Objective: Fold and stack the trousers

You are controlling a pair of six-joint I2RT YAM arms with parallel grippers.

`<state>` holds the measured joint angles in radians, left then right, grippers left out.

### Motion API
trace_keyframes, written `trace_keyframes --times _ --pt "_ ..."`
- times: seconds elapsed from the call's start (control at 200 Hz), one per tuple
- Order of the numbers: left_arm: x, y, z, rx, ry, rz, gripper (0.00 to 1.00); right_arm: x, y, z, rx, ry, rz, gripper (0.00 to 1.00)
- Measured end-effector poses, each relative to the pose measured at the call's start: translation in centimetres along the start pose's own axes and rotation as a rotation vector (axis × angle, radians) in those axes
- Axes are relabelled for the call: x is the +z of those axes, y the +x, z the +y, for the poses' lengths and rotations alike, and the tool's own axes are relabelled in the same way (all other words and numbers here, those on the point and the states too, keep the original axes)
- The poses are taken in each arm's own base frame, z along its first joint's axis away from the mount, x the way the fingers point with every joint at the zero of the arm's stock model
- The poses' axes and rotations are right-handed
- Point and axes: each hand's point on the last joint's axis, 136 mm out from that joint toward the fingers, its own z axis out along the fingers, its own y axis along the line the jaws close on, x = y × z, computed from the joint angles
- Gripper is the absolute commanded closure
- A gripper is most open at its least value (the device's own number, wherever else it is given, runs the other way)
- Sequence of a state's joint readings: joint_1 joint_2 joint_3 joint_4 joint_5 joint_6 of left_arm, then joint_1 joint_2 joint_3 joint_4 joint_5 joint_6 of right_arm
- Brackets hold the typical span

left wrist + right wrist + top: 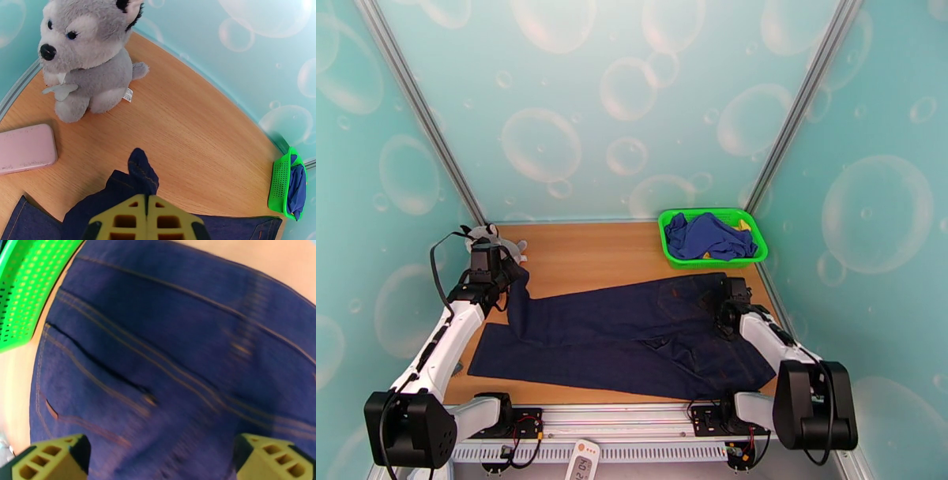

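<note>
The trousers (632, 339) lie spread on the table (592, 253), just in front of the green basket (675, 251); the left gripper (147, 205), well left of the basket, is clamped on a raised leg hem; the right gripper (160, 457) hangs wide-jawed over the waist end, near the basket.

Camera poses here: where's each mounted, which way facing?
Top external: above and behind, looking down at the table; left arm and right arm show.
Left wrist: behind the shut left hand pinching the trousers, facing a husky plush.
Right wrist: above the open right hand, facing down at the trousers.
Shared by all: trousers, green basket.
</note>
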<state>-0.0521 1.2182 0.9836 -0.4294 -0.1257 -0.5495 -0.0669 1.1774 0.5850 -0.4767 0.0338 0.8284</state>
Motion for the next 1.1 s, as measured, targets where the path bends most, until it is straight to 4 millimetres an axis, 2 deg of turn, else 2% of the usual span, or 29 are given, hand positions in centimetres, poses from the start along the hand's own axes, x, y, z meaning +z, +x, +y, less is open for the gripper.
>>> trace_keyframes --times 0.135,0.24,0.34,0.41,0.5,0.59,0.75,0.885,1.1 --pt "0.4 0.2 0.0 0.005 -0.004 0.01 1.0 -1.2 0.5 -1.5 0.021 0.029 -0.021 0.01" --pt "0.5 0.3 -0.1 0.005 0.002 0.013 1.0 -1.7 0.2 -1.1 0.01 0.004 -0.04 0.01" --pt "0.5 0.3 -0.2 0.005 0.008 0.014 1.0 -1.8 -0.2 1.4 -0.041 -0.076 -0.028 0.01" --pt "0.5 0.4 -0.3 0.005 0.013 0.018 1.0 -1.5 -1.3 4.0 -0.073 -0.133 -0.017 0.01" --pt "0.4 0.5 -0.6 0.009 0.021 0.021 1.0 -0.5 -3.0 7.3 -0.096 -0.199 -0.014 0.01" --pt "0.4 0.7 -0.7 0.013 0.025 0.024 1.0 1.2 -3.4 8.7 -0.107 -0.224 -0.001 0.01" --pt "0.4 1.0 -0.5 0.014 0.022 0.028 1.0 3.4 -2.7 7.7 -0.101 -0.179 0.033 0.01" --pt "0.4 1.0 -0.6 0.014 0.022 0.028 1.0 4.3 -2.3 4.9 -0.062 -0.122 0.048 0.01" --pt "0.4 1.0 -0.6 0.014 0.022 0.028 1.0 3.9 -2.3 2.6 -0.03 -0.081 0.03 0.01"
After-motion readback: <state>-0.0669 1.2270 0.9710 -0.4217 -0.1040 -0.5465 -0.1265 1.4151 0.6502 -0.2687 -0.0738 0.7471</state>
